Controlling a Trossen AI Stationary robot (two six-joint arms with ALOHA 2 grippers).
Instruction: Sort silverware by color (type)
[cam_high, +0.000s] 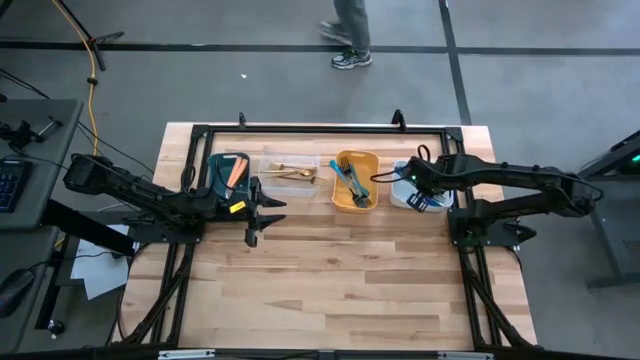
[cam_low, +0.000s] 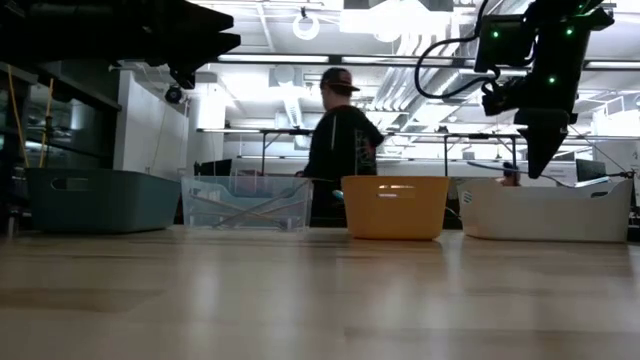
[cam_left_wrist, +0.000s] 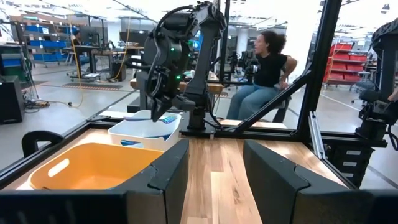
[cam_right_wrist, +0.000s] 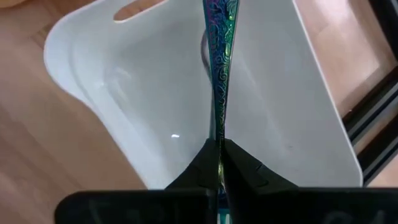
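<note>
1. where the right gripper (cam_right_wrist: 219, 152) hangs over the white bin (cam_right_wrist: 298, 124), its fingers are pinched tight on the handle end of an iridescent utensil (cam_right_wrist: 219, 68), whose long axis runs out sideways from the fingertips, roughly level above the bin.
2. seen side on in the low view, that gripper (cam_low: 540, 160) hangs with its tip just above the white bin's (cam_low: 545, 210) rim; the held piece itself shows there as a thin bluish line to the left of the fingers.
3. the utensil is slim and flat-edged, with a swirled pattern in blue, green and purple along its handle; its far end is cut off by the frame, so i cannot tell whether it is a fork, spoon or knife.
4. four bins stand in a row along the far side of the table (cam_high: 340, 290): a teal bin (cam_high: 228, 172), a clear bin (cam_high: 290, 175), an orange bin (cam_high: 355, 181) and the white bin (cam_high: 405, 190).
5. the teal bin holds salmon-orange pieces (cam_high: 236, 170), the clear bin gold pieces (cam_high: 290, 174), the orange bin blue-handled pieces (cam_high: 350, 183).
6. the left gripper (cam_high: 253, 210) waits over bare wood just in front of the teal and clear bins, its fingers (cam_left_wrist: 168, 177) spread apart and holding nothing.
7. a person (cam_low: 338, 150) is in the room behind the bins.
</note>
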